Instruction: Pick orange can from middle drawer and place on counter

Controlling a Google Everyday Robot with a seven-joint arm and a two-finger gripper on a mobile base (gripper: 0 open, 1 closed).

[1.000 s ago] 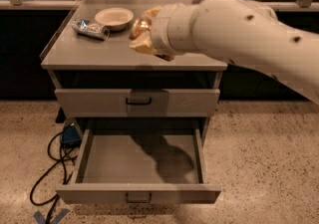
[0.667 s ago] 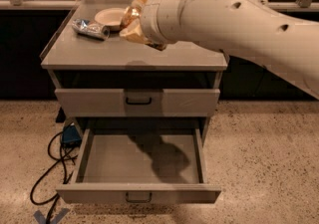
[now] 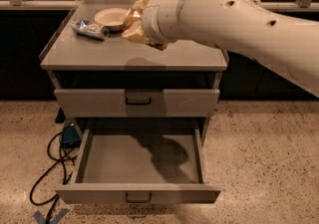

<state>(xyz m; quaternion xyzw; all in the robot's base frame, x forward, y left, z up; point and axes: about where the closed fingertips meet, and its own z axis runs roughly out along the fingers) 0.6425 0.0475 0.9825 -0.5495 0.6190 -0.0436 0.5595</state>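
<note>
The orange can, golden and wrinkly, sits at the tip of my big white arm, which reaches in from the right. My gripper is shut on the can and holds it well above the grey counter, left of its middle. The wrist and the can hide most of the gripper. The middle drawer is pulled out below, and its flat grey floor is bare apart from the arm's shadow. Its small dark handle faces the front.
A silver-blue can lies on its side at the counter's back left, beside a pale shallow dish. The upper drawer is closed. Black cables and a blue box lie on the floor to the left. A ledge with glass panels runs behind.
My arm has moved left and a little further back over the counter, carrying the orange can with it. The drawer has not moved.
</note>
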